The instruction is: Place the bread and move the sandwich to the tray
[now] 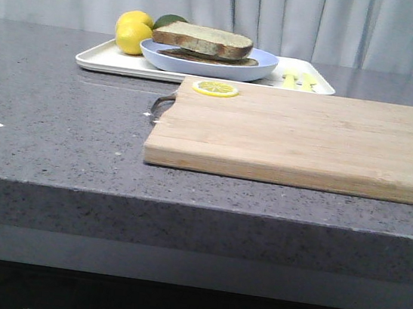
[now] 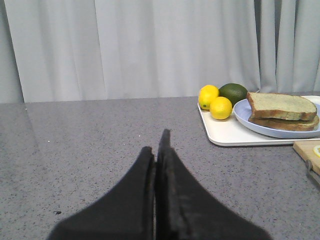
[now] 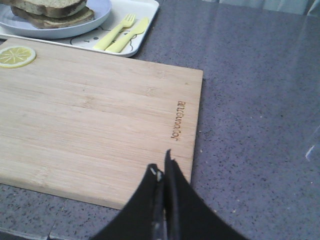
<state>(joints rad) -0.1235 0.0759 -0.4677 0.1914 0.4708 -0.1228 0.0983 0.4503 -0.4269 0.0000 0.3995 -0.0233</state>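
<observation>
Nearest us in the front view lies the bare cutting board, and in the upper left the sandwich on its blue plate already sits on the tray — we judge the task essentially done. Left wrist view: the left gripper is closed on nothing, the bread topping the stack at right. Right wrist view — the right gripper is likewise closed and empty.

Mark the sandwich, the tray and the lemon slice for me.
sandwich [image 1: 203, 40]: front view, side crust of the top bread slice.
tray [image 1: 100, 57]: front view, bare left part of its white floor.
lemon slice [image 1: 215, 89]: front view, centre of the slice, on the cutting board's far left corner.
</observation>
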